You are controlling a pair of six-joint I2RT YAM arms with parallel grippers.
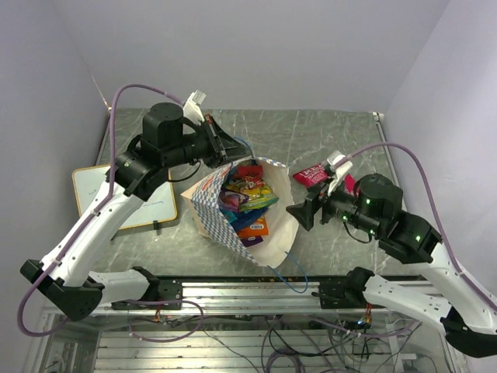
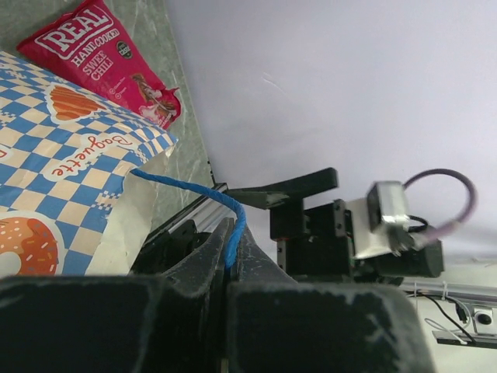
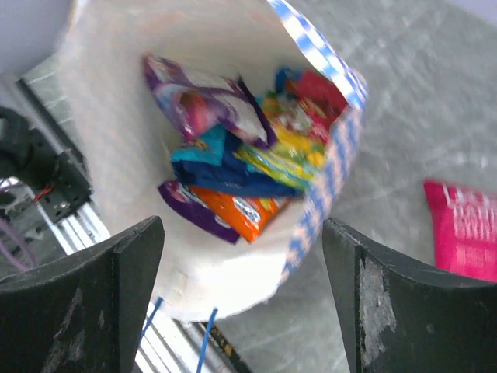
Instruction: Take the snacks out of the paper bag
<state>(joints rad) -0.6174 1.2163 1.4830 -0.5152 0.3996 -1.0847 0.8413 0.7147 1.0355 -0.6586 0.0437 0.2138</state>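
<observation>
My left claw [image 2: 231, 260] is clenched on the blue cord handle [image 2: 194, 190] of the paper bag [image 1: 203, 203]. My right claw [image 3: 242, 264], spread wide, hovers at the bag's three o'clock. The snacks [image 3: 233, 167] piled inside look light, crinkly and slippery; I'd pinch a packet's sealed edge.

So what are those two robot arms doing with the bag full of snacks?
They are emptying it. The left gripper is shut on the blue cord handle of the paper bag, which is held up with its mouth wide open. The right gripper is open and empty, pointed at the bag's mouth. One pink packet already lies on the table beside the bag. The other snacks sit in a pile inside.
</observation>
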